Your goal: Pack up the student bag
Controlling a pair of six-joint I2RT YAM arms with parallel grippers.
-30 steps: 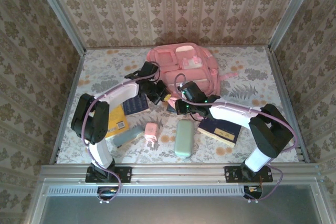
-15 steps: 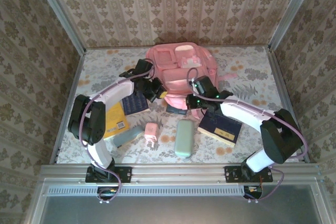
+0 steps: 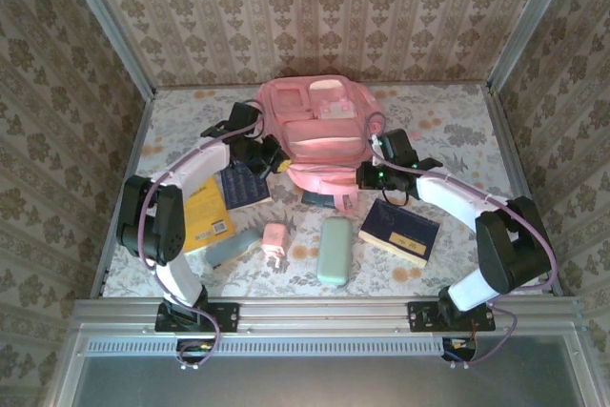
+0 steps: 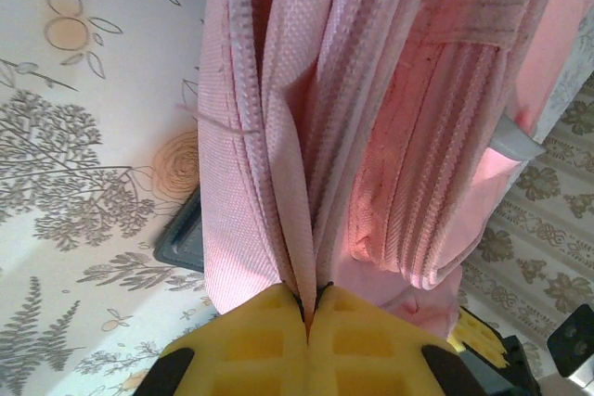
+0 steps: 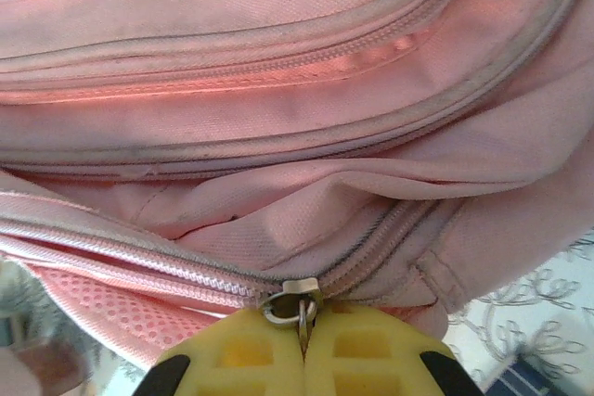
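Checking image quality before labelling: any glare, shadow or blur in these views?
Top external: even light, sharp, soft shadows around the bag. Left wrist: fabric sharp, warm glow in the folds. Right wrist: zip pull crisp, upper left washed out.

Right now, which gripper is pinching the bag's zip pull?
The right gripper: it clamps the zip pull on the student bag, whereas the left gripper pinches only fabric.

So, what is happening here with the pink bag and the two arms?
Both arms are working on the student bag, at the far side of the table. The left tool is shut on a fold of its fabric beside a zipper. The right tool is shut on a zipper pull. The dark blue book and the green case lie on the table, not yet packed.
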